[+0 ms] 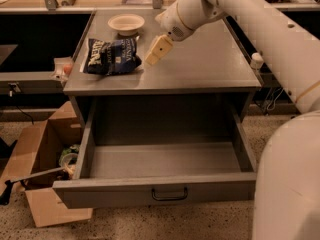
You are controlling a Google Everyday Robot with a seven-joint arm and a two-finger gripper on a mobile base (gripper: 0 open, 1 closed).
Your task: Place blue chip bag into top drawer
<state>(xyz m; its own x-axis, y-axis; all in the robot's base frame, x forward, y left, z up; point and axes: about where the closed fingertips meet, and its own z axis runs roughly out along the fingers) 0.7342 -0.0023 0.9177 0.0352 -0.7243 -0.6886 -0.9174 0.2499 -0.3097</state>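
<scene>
The blue chip bag (pixel 113 56), crinkled navy foil with white lettering, lies on the left part of the grey cabinet top (pixel 200 64). The gripper (pixel 154 54), with cream-coloured fingers, hangs from the white arm just right of the bag, close above the cabinet top. It holds nothing. The top drawer (pixel 160 191) is pulled wide open below, its grey inside bare, with a small dark bar handle (pixel 169 194) at the front centre.
A cream round bowl (pixel 126 22) sits at the back of the cabinet top, behind the bag. A brown cardboard box (pixel 35 174) with clutter stands on the floor at the left of the drawer. The white arm's body fills the right side.
</scene>
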